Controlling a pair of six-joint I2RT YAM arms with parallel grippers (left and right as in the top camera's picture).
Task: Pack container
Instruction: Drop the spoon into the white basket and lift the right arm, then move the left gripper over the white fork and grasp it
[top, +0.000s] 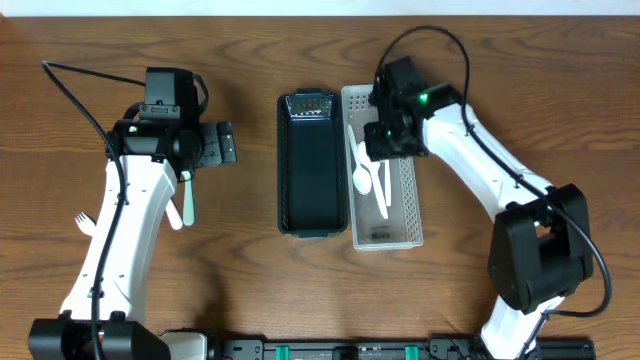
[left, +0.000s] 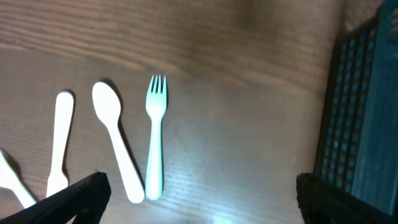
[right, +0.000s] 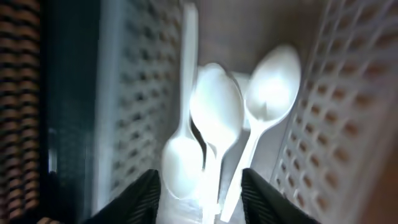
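Left gripper (left: 202, 182) gapes over one fork (left: 154, 134); right gripper (right: 199, 182) spreads above three spoons (right: 216, 109).

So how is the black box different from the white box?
The black box is dark and looks empty; the white box is pale and holds white spoons. The white box has the right arm over it; the black box has none. Both are long, open-topped, side by side.
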